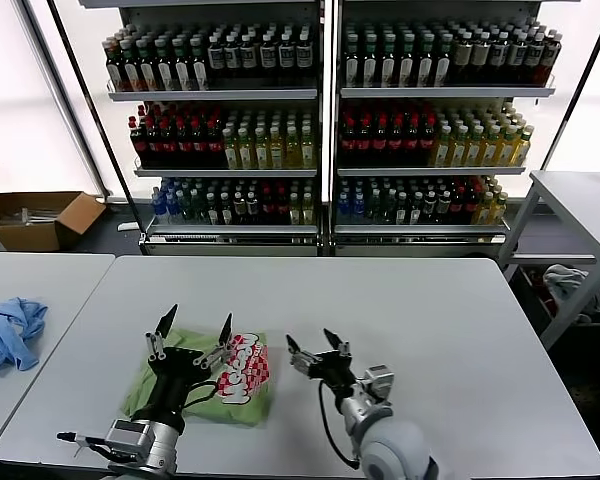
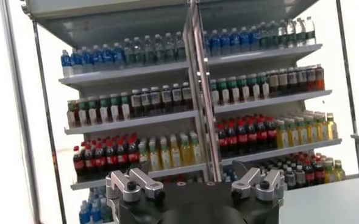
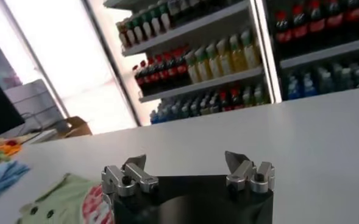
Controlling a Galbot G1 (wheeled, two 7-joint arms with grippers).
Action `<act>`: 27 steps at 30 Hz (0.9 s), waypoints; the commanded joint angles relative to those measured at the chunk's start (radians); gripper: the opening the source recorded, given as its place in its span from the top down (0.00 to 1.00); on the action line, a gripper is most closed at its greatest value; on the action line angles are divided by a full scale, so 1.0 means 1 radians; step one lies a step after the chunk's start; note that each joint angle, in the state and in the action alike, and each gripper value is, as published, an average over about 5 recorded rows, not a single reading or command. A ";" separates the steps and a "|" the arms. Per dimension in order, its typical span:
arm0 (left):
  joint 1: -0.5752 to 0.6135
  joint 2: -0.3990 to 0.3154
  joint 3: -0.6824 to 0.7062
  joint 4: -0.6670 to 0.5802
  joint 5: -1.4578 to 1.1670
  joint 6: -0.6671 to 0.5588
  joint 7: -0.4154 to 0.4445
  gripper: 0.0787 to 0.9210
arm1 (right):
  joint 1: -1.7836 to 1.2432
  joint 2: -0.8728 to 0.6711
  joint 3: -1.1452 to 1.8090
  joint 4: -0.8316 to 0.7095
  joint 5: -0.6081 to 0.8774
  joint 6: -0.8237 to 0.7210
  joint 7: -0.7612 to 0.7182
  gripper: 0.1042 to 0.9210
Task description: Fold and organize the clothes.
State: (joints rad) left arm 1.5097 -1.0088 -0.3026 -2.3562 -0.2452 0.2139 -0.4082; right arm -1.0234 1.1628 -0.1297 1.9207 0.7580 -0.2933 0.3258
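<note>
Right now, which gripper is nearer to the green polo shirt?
Left. The left gripper is open directly above the green polo shirt; the right gripper, also open, is beside it over bare table.

Left tool point(image 1: 194, 329), right tool point(image 1: 313, 343) agape

shirt point(image 1: 202, 378): folded, on table point(image 1: 430, 330), near front edge, left of centre
L gripper point(image 1: 192, 330): over shirt
R gripper point(image 1: 314, 346): just right of shirt
small garment point(image 1: 8, 332): on side table point(image 1: 50, 275), far left
shelves point(image 1: 320, 120): behind table

Folded light green polo shirt point(image 1: 242, 385) lies flat on the table, red-and-white print up.
</note>
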 commanded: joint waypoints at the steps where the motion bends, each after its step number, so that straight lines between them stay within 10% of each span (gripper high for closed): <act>1: 0.038 -0.006 -0.056 -0.022 -0.008 0.022 0.006 0.12 | 0.165 0.103 -0.161 -0.164 0.067 -0.088 0.013 0.12; 15: 0.042 0.000 -0.057 -0.016 -0.060 0.080 -0.003 0.12 | 0.102 0.140 -0.130 -0.217 0.065 -0.091 -0.018 0.13; 27: 0.043 0.005 -0.052 -0.021 -0.055 0.108 -0.008 0.12 | 0.098 0.227 -0.114 -0.308 0.033 -0.065 -0.029 0.44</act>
State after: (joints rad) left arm 1.5494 -1.0051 -0.3515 -2.3724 -0.2913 0.2973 -0.4156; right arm -0.9280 1.3310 -0.2366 1.6838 0.7960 -0.3616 0.3043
